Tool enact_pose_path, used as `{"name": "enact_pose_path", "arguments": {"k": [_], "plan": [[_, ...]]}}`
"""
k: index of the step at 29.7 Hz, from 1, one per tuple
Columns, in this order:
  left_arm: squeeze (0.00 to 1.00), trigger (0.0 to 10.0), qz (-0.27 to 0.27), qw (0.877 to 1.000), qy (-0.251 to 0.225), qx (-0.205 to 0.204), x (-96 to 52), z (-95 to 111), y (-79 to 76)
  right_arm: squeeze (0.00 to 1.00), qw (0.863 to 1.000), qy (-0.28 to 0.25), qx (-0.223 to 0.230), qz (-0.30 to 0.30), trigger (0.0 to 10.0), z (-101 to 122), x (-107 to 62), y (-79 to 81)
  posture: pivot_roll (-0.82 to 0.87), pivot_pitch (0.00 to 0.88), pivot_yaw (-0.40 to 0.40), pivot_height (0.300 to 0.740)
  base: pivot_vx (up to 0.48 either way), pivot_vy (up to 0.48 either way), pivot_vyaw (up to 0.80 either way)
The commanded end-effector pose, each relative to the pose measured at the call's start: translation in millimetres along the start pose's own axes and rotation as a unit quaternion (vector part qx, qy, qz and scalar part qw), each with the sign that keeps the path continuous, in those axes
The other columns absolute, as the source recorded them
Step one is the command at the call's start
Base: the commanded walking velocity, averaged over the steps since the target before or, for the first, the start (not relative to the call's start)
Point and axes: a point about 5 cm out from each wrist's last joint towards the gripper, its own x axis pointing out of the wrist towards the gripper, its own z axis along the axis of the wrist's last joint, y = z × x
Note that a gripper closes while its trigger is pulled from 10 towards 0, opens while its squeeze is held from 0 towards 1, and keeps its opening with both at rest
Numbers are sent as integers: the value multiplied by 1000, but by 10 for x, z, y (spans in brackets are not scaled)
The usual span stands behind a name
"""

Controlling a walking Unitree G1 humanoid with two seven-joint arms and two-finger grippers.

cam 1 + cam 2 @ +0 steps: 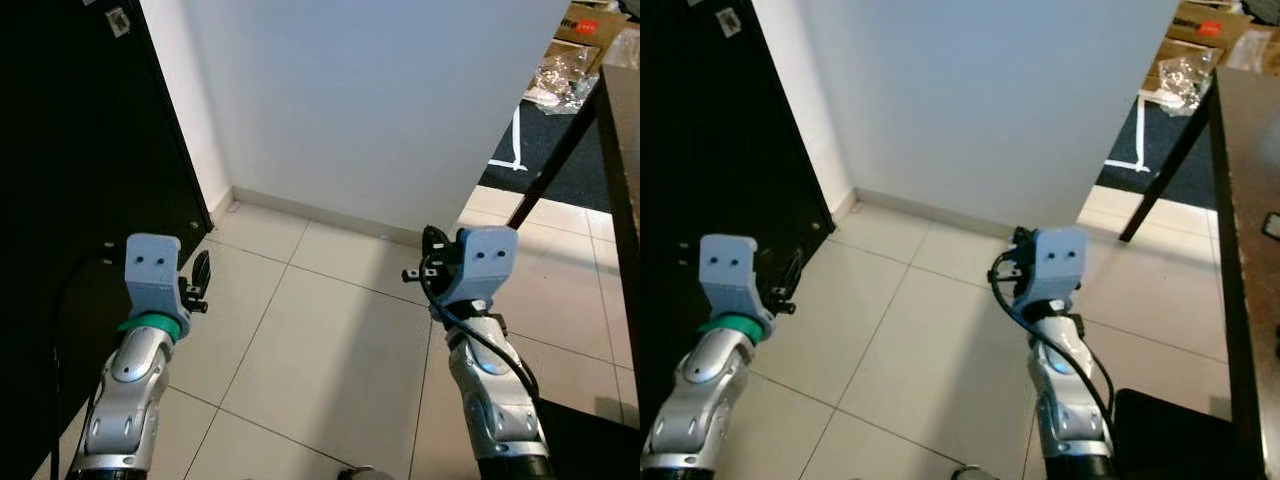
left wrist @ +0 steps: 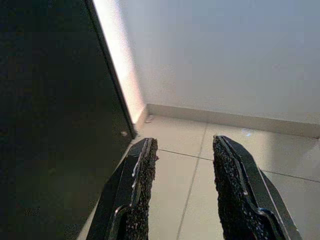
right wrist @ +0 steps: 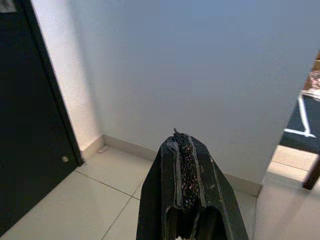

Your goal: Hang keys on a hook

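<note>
Both silver arms reach forward over the pale tiled floor [image 1: 330,340], nearest the head camera. Left gripper [image 2: 182,190] hangs low beside the black door [image 1: 70,150], its two fingers [image 2: 137,185] spread apart with bare tile showing between them and nothing held. Right gripper [image 3: 186,170] is held out toward the white wall [image 1: 370,100], its fingers pressed flat together; whether anything is pinched between them cannot be told. A black cable [image 1: 470,325] loops along the right forearm, and the left wrist carries a green band [image 1: 152,325].

No keys or hook can be made out anywhere.

Taking the white wall as landmark: it stands straight ahead of both grippers, with a low skirting [image 1: 330,215] along its foot. The black door meets it at its left edge, forming the corner close to the left gripper. Past the wall's right edge the floor opens onto a dark mat [image 1: 570,150] with white tape lines [image 1: 515,150]. Cardboard boxes [image 1: 590,20] and clear plastic bags [image 1: 565,75] lie beyond the mat. A dark table [image 1: 1245,220] with a slanting black leg [image 1: 555,165] stands right of the wall, close beside the right arm.
</note>
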Motion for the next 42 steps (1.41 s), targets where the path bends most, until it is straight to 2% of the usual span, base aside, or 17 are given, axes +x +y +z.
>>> {"name": "enact_pose_path", "arguments": {"k": [1, 2, 4, 13, 22, 26, 42], "plan": [[0, 10000, 17, 1000, -8, 20, 16, 26, 48, 0, 1000, 13, 11, 6, 10000, -77, -39, 41, -4, 71, 109, 740, 0, 0, 0], [0, 10000, 26, 999, -16, 44, 33, 46, 73, 0, 1000, 19, 13, 15, 10000, -113, -59, 74, -2, 71, 106, 740, 0, 0, 0], [0, 10000, 42, 997, -21, 56, 29, 57, 104, 0, 999, 25, 19, 35, 10000, -153, -96, 144, 0, 71, 101, 740, 0, 0, 0], [0, 10000, 33, 997, -32, 60, -26, 107, 69, 0, 999, 23, 17, 41, 10000, -133, -69, 129, 7, 72, 92, 740, 0, 0, 0], [0, 10000, 23, 997, -44, 58, 18, 177, 5, 0, 999, 28, 15, 37, 10000, -152, -71, 110, 8, 72, 90, 740, 0, 0, 0], [0, 10000, 19, 998, -45, 37, 66, 206, -27, 0, 999, 25, 15, 32, 10000, -144, -76, 103, -5, 72, 95, 740, 0, 0, 0], [0, 10000, 19, 998, -49, 44, 33, 198, -27, 0, 999, 25, 10, 37, 10000, -152, -82, 115, -2, 77, 91, 740, 0, 0, 0]]}}
